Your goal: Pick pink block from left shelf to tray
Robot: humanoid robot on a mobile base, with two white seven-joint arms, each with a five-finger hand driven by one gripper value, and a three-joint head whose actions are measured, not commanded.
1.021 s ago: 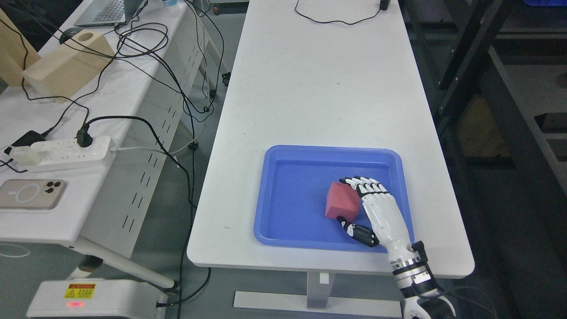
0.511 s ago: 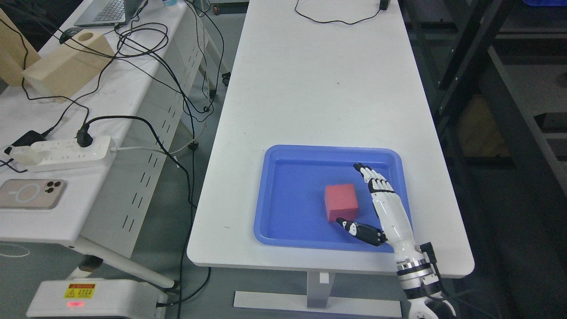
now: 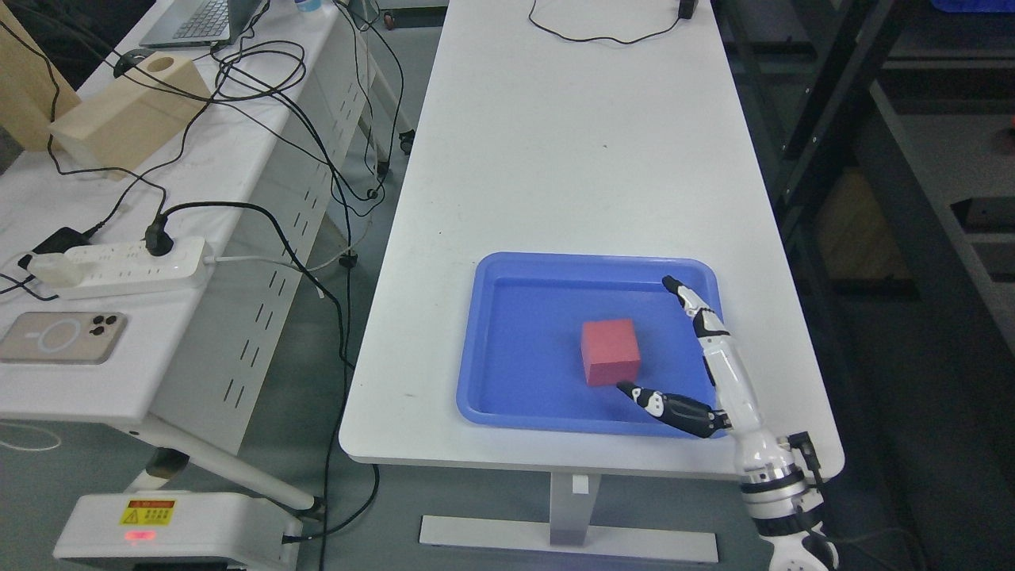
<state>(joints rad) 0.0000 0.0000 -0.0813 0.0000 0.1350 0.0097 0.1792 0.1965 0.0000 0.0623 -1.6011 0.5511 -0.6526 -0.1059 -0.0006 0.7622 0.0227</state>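
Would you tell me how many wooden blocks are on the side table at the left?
2: a light wooden block with a round hole at the table's far end, and another wooden block beside it, cut off by the picture's edge.

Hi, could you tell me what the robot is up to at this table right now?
The pink block sits flat inside the blue tray on the white table. The robot's right hand is open just right of the block, touching nothing, so the placing looks done. The left arm is out of view.
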